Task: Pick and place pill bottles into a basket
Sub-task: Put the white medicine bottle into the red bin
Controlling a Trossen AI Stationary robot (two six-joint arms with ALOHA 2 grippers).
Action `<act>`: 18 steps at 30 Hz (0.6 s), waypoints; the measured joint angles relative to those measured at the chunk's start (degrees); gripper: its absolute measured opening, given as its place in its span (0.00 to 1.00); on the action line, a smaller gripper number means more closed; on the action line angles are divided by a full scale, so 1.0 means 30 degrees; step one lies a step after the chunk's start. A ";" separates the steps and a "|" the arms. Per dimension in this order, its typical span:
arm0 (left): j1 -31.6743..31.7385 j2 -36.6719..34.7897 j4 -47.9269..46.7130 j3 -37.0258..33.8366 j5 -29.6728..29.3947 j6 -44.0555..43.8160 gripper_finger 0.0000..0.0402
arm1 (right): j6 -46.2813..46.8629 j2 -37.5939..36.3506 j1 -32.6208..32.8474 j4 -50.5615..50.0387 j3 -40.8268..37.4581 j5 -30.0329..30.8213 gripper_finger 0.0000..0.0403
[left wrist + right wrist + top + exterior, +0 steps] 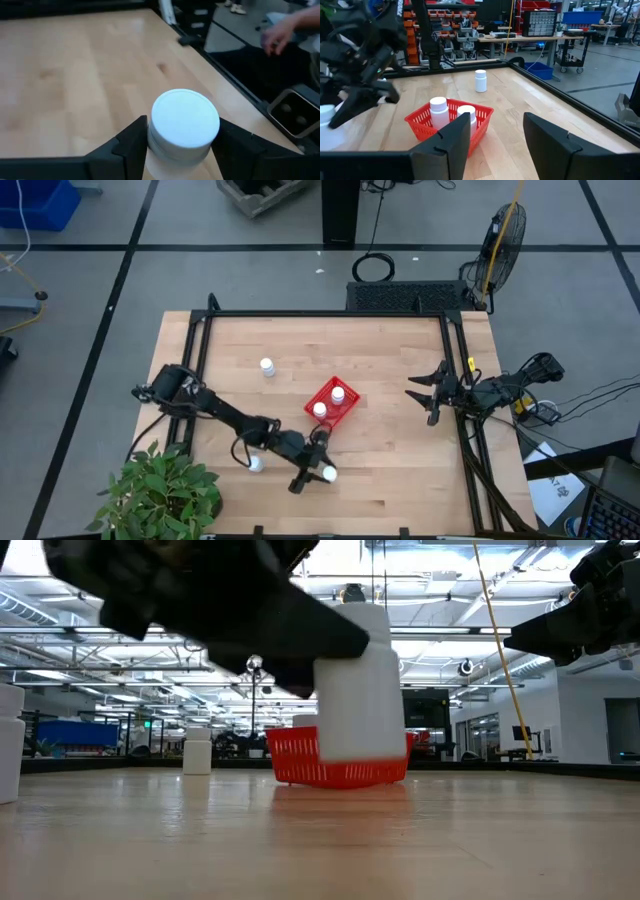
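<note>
My left gripper (320, 473) is near the table's near edge, shut on a white pill bottle (329, 474); the bottle's cap (185, 116) shows between the fingers. The red basket (343, 412) stands at mid-table with two bottles (338, 393) (320, 410) upright in it. One bottle (267, 366) stands on the table beyond the basket to its left. Another bottle (256, 464) stands beside my left arm. My right gripper (424, 391) is open and empty at the table's right edge. My left gripper pinches the bottle's body just below the cap (155, 145) between its two fingers (131, 142), one on each side. The fingers slant down from the table's left. The bottle (360, 680) is upright and lifted clear of the table.
A potted plant (160, 490) stands at the near left corner. A black frame rail (320, 314) runs along the table's far and side edges. A person's hand (280, 32) shows beyond the table. Bare wood lies between the basket and my right gripper.
</note>
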 joint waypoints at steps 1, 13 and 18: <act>0.0253 -0.0285 -0.0181 0.0000 -0.0021 0.0021 0.47 | 0.0000 0.0000 0.0000 0.0007 0.0000 0.0000 0.43; 0.3995 -0.3324 -0.2665 0.0000 -0.0831 0.2634 0.49 | 0.0000 0.0007 0.0000 0.0015 0.0007 0.0000 0.44; 0.5725 -0.3310 -0.3229 0.0000 -0.0541 0.2492 0.45 | 0.0000 0.0007 0.0000 0.0007 0.0007 0.0000 0.43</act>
